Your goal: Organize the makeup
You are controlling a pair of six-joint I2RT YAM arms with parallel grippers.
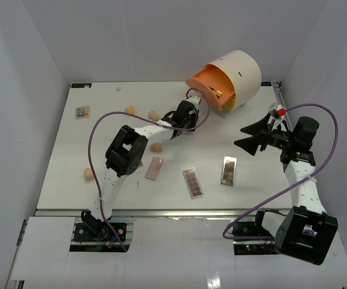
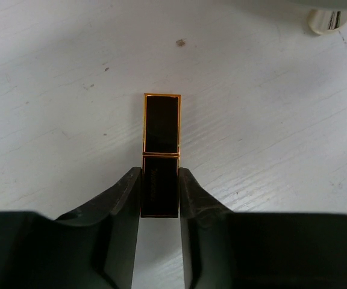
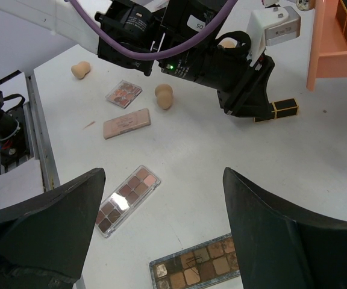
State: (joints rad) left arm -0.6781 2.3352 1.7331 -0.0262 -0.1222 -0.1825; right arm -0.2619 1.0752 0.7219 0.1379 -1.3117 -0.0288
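My left gripper is shut on a black-and-gold lipstick tube, gripping its lower half, low over the white table in front of the organizer. In the top view this gripper sits just below the orange drawer. The tube also shows in the right wrist view. My right gripper is open and empty, raised at the right. Below it lie two eyeshadow palettes. A pink palette and peach sponges lie to the left.
A big cream cylinder organizer stands at the back with its orange drawer pulled open and gold boxes inside. Two more sponges and a small card lie at the back left. White walls close in the table.
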